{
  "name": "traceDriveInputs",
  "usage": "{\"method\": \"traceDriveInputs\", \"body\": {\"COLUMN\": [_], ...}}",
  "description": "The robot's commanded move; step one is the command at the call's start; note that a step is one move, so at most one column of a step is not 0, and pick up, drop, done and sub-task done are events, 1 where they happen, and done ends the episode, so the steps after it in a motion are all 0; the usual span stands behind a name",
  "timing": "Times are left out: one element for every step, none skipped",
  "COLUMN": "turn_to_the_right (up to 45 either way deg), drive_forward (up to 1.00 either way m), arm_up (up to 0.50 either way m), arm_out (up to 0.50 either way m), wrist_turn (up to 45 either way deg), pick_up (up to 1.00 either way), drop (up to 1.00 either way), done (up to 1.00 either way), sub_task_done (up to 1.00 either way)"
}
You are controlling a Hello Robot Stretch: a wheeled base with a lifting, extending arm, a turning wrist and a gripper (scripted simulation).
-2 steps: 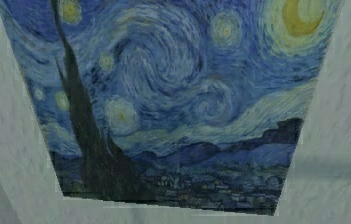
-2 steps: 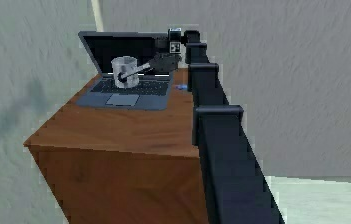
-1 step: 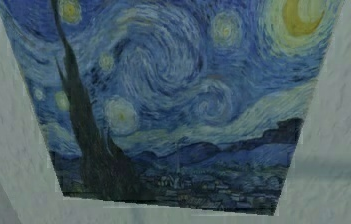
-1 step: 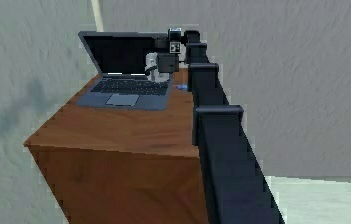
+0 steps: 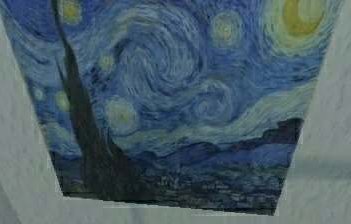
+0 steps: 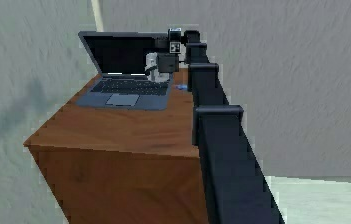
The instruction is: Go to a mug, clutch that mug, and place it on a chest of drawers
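Placing, I reckon: my claw [image 6: 158, 66] is at the laptop's [image 6: 128, 90] three o'clock above the chest [image 6: 103, 125], grip and load untellable; next calls for lowering onto bare wood.

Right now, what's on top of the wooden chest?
An open laptop sits on the chest, at its far end. A pale blob shows at the gripper, before the screen; I cannot tell what it is. The arm hides the strip of top beneath it.

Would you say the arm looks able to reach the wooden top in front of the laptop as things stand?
Probably yes: the arm extends over the chest of drawers, its gripper near the laptop, and the top in front lies bare.
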Motion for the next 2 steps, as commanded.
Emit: {"method": "traceDriveInputs", "body": {"turn_to_the_right": [0.0,0.0], "drive_forward": [0.00,0.00], "arm_up": [0.00,0.00], "arm_out": [0.00,-0.10], "wrist_turn": [0.0,0.0], "pick_up": [0.00,0.00], "drop": [1.00,0.00], "done": [0.00,0.00], "sub_task_done": [0.00,0.00]}}
